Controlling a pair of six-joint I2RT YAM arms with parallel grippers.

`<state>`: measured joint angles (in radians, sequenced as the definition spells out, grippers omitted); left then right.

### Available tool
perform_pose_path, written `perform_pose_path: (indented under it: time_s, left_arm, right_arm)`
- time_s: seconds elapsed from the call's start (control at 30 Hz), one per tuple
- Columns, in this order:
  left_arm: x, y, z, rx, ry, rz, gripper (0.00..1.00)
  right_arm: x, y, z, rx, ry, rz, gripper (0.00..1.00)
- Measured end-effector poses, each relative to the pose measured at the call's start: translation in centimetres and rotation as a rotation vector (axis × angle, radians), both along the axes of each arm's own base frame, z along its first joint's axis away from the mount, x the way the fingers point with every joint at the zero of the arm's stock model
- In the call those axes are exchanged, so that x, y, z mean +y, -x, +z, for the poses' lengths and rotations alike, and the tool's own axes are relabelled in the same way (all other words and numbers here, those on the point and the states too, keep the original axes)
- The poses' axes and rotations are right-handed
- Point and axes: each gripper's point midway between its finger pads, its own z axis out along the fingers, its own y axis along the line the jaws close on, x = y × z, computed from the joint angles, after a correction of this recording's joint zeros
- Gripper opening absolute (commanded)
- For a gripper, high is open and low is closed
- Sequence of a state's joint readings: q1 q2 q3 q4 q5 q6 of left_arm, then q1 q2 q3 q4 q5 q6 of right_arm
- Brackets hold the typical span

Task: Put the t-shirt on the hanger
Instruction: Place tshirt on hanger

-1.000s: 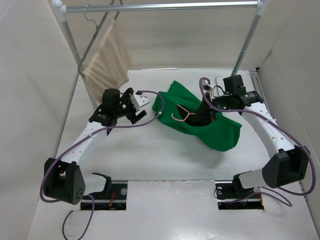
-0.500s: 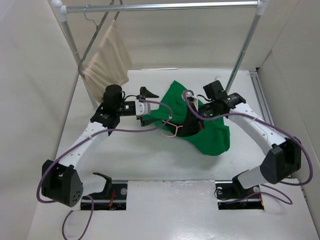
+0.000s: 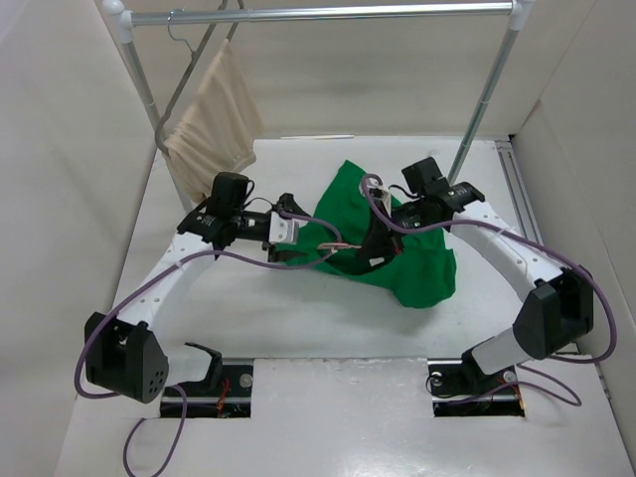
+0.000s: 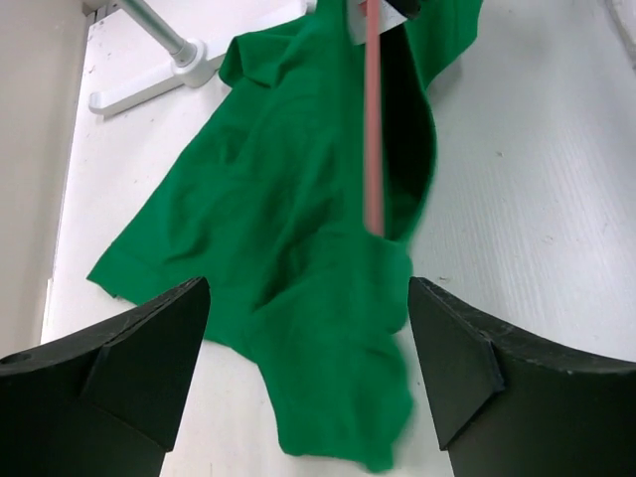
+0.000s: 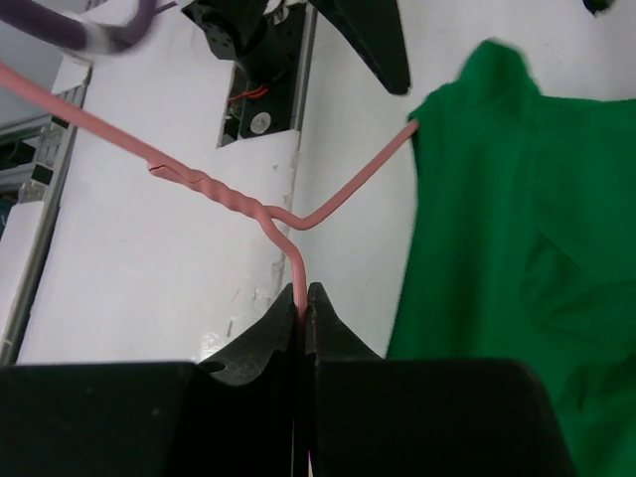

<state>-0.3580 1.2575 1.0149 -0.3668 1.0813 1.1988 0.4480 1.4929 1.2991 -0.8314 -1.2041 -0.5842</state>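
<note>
**Right gripper pinches the pink hanger at the green shirt; left gripper gapes wide**

Here's the t-shirt (image 3: 422,273): bright green, rumpled, lying in a loose heap on the white table (image 3: 298,328), just behind the middle. It sits between the two arms, near the foot of the right post of the rack (image 3: 328,14). From the left wrist it shows plenty of soft folds, a hemmed edge jutting out to the left, and a dark, shadowed opening along its right side.

Over to the right gripper (image 5: 301,298), and it's clamped tight. Both fingers are pressed together on the thin wire of the hanger (image 5: 224,189), just below the twisted neck. The wire is pale pink. From the pinch it forks: one limb runs up and left past the twist, the other slants up and right and meets the edge of the green cloth. In the left wrist view the same wire shows as a blurred pink bar running down across that dark opening. Whether it has gone inside the shirt, I can't tell.

The left gripper (image 4: 308,288) is spread wide with nothing between its fingers. It hovers over the near side of the shirt, with green cloth filling the gap in its view.

At the back left, a beige cloth (image 3: 214,124) hangs from the rack, well apart from the action.
</note>
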Motion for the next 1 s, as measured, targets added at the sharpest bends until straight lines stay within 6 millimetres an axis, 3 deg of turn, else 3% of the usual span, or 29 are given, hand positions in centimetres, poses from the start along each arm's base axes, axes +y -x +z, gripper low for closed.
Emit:
perform_pose_path:
  time_s: [0.23, 0.4, 0.53, 0.7, 0.77, 0.8, 0.83, 0.87, 0.93, 0.97, 1.0]
  left_arm:
    - [0.6, 0.3, 1.2, 0.042, 0.012, 0.006, 0.83]
    - [0.4, 0.8, 0.4, 0.079, 0.008, 0.011, 0.85]
    - [0.1, -0.4, -0.1, 0.117, 0.023, 0.085, 0.85]
    - [-0.8, -1.6, 0.2, 0.102, 0.038, 0.134, 0.75]
    - [-1.2, -1.3, -0.3, 0.109, 0.036, 0.131, 0.65]
    - [-1.3, -1.1, -0.7, 0.119, 0.032, 0.127, 0.54]
    - [-1.4, -0.8, -1.1, 0.134, 0.028, 0.122, 0.54]
    - [-1.4, -0.5, -1.4, 0.140, 0.025, 0.116, 0.31]
    - [-1.6, 0.0, -1.8, 0.166, 0.023, 0.106, 0.04]
    - [-1.7, 0.2, -1.8, 0.170, 0.026, 0.096, 0.00]
    - [-1.8, 0.6, -1.8, 0.184, 0.028, 0.087, 0.00]
  right_arm:
    - [-1.2, -1.7, -0.3, -0.022, 0.011, -0.059, 0.00]
    - [-0.9, -2.0, 0.1, -0.039, 0.001, -0.058, 0.00]
    - [-0.4, -1.7, 0.7, -0.053, -0.004, -0.048, 0.00]
    - [1.0, -0.8, 2.2, -0.093, -0.041, -0.023, 0.00]
    - [1.5, -0.5, 2.9, -0.112, -0.061, -0.010, 0.00]
    - [1.7, -0.2, 3.2, -0.121, -0.070, -0.001, 0.00]
    - [1.8, -0.1, 3.3, -0.123, -0.073, 0.002, 0.00]
    - [2.0, 0.0, 3.4, -0.125, -0.075, 0.005, 0.00]
    - [2.0, 0.0, 3.4, -0.119, -0.074, 0.002, 0.00]
    - [2.0, -0.1, 3.4, -0.116, -0.073, 0.000, 0.00]
    - [1.9, -0.4, 3.4, -0.121, -0.076, -0.008, 0.12]
